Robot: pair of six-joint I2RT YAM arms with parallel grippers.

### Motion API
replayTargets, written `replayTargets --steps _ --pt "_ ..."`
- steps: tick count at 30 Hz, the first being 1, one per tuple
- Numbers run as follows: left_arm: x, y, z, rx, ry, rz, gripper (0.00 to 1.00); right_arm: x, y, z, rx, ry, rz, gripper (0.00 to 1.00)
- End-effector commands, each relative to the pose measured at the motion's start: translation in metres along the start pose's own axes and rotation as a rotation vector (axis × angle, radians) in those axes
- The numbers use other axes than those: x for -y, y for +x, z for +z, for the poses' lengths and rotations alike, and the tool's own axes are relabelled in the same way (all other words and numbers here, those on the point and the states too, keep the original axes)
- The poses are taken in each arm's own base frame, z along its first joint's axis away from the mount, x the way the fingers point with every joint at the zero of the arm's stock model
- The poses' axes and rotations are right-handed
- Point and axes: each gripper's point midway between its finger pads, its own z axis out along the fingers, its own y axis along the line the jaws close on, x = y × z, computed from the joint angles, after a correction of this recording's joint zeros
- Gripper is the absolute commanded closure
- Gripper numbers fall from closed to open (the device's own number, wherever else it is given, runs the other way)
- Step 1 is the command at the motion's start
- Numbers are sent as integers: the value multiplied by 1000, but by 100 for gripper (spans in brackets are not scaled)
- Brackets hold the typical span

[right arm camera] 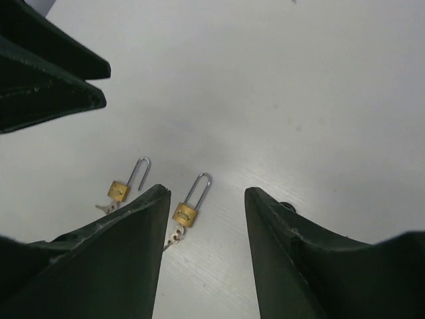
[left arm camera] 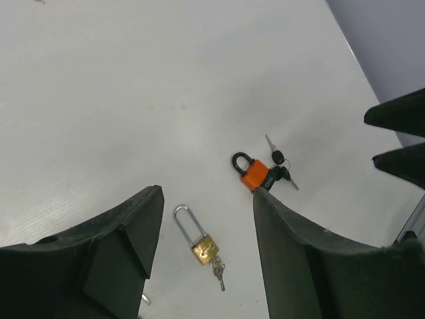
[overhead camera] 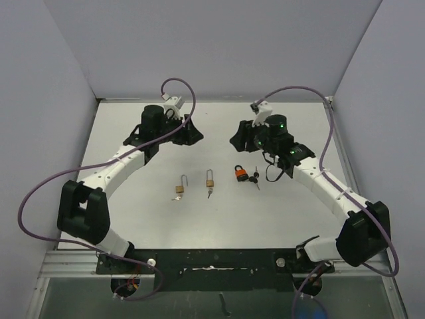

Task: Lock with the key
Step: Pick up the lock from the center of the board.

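Three padlocks lie in a row on the white table. The left brass padlock (overhead camera: 179,187) has its shackle swung open, with a key in it. The middle brass padlock (overhead camera: 210,181) has keys hanging from its base; it shows in the left wrist view (left arm camera: 202,246) and the right wrist view (right arm camera: 186,214). The orange padlock (overhead camera: 240,173) lies with black-headed keys (overhead camera: 254,179) beside it. My left gripper (overhead camera: 189,133) is open and empty, behind the brass locks. My right gripper (overhead camera: 240,138) is open and empty, just behind the orange padlock.
Grey walls enclose the table on the left, back and right. A black cable loops from the right arm (overhead camera: 273,174) close to the orange padlock's keys. The right gripper's fingers (left arm camera: 398,139) show in the left wrist view.
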Motion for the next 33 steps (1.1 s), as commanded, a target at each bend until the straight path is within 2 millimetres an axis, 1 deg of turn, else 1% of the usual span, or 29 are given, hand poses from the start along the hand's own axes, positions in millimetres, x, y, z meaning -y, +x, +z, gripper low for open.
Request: replayTargets --steps 1,6,10,13,17,20,22,24,26,28,33 --pt "-3 -9 -42 45 -85 21 45 -19 26 9 -94 57 -106 49" --pt "-8 3 -78 48 -192 -25 41 -31 74 19 -255 74 -125 49" --pt "-7 2 -101 77 -237 -19 39 -41 98 27 -297 115 -201 47" --pt "-7 -2 -112 98 -253 22 37 -51 117 38 -331 128 -216 41" --pt "-11 -5 -122 84 -275 37 36 -69 148 58 -370 134 -215 38" --pt "-18 0 -126 38 -267 -4 36 -77 167 76 -394 179 -248 37" --pt "-26 8 -127 20 -256 -51 37 -80 178 87 -408 222 -286 37" --pt "-32 14 -129 20 -253 -82 37 -84 186 95 -415 250 -305 37" --pt "-33 16 -131 25 -246 -86 37 -87 190 100 -402 258 -311 37" --pt "-34 16 -135 30 -248 -82 37 -88 190 103 -381 259 -304 37" --pt "-34 20 -133 35 -240 -90 36 -80 182 104 -352 296 -299 37"
